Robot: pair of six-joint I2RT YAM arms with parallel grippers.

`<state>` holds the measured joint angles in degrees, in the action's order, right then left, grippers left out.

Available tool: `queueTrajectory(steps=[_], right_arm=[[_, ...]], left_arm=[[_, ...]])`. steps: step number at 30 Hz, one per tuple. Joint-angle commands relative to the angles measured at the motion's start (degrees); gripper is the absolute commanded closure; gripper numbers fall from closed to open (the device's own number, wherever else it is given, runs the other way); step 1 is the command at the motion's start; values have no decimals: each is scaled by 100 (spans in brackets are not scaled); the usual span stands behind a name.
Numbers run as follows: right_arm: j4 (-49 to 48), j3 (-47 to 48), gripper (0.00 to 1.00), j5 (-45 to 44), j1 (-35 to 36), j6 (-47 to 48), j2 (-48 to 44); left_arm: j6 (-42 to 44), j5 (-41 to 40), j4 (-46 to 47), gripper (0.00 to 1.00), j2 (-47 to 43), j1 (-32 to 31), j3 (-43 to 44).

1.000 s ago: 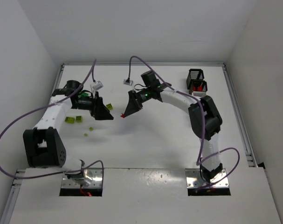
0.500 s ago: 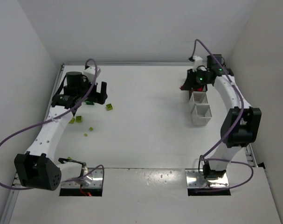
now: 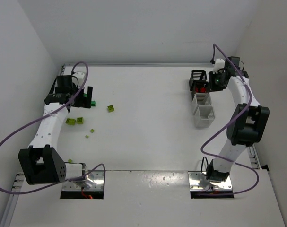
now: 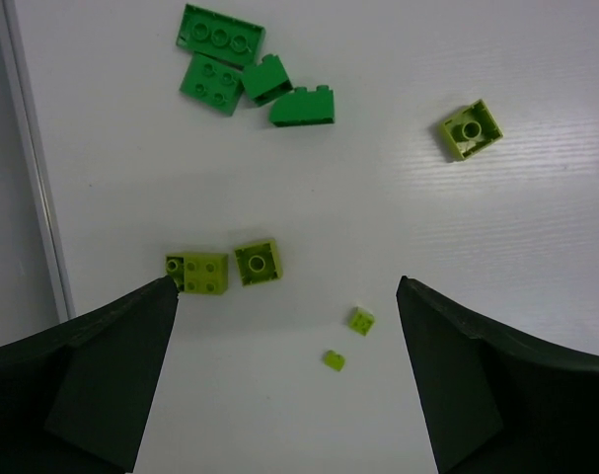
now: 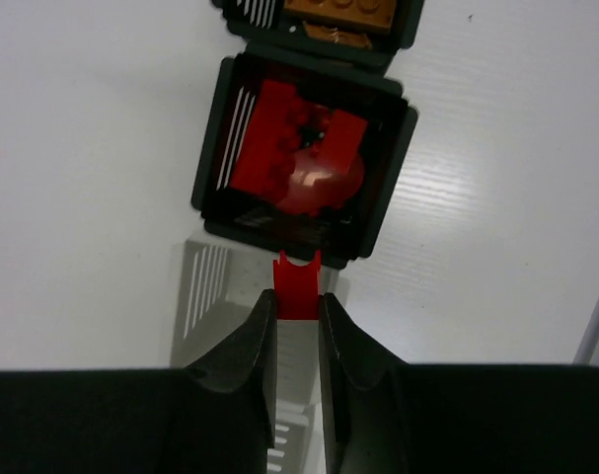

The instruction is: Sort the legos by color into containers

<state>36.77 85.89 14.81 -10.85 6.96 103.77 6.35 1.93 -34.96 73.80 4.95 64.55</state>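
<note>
Toward the left edge of the worktop, the nearest lego is a lime piece by the left arm's base, then come 2 tiny lime bits (image 4: 360,320). Beyond them lies a pair of lime bricks (image 4: 260,263) side by side, with 1 more lime brick (image 4: 470,128) out toward the middle. Farthest is a cluster of 4 dark green legos (image 4: 220,59) close to the far left corner. The left end effector (image 4: 286,286) hangs over this patch with its fingers spread as wide as they go and nothing in them. The lime pair lies between the fingers, closer to the left one, whose tip covers a corner of the outer brick.

Along the right edge the containers run near to far: 2 white containers (image 3: 204,116), then a black container (image 5: 304,158) holding red bricks. Last comes a 2nd black container (image 3: 197,75) with orange-brown bricks, cut off at the top of the right wrist view. The right end effector (image 5: 297,296) is pinched tight on a red lego (image 5: 297,276), of which only the notched upper end shows above the fingers.

That brick appears to sit over the far rim of the neighbouring white container, and the red-filled one lies straight ahead of the fingertips, just beyond. So the right arm is the one to act. I judge it needs a short reach forward before letting go, or the lego may drop into the white one. From above, this end effector is hard to separate from the dark containers.
</note>
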Motion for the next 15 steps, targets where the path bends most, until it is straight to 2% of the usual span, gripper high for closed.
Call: queueTrajectory(steps=[1,8,13,15], right_arm=[[-372,463,100,-390,48,-169,240],[-496,930,100,-637,162,-336,627],[-496,1035,85,-585,162,-336,838],[-496,1035,82,-584,215,-336,890]], left_arm=[[33,18,-81,0,-182,137,-110],[147,228,-256,0,-428,507,-540],[218,-62,-467,0,-550,805,-733],[349,-62,-529,3,-612,972,-786]])
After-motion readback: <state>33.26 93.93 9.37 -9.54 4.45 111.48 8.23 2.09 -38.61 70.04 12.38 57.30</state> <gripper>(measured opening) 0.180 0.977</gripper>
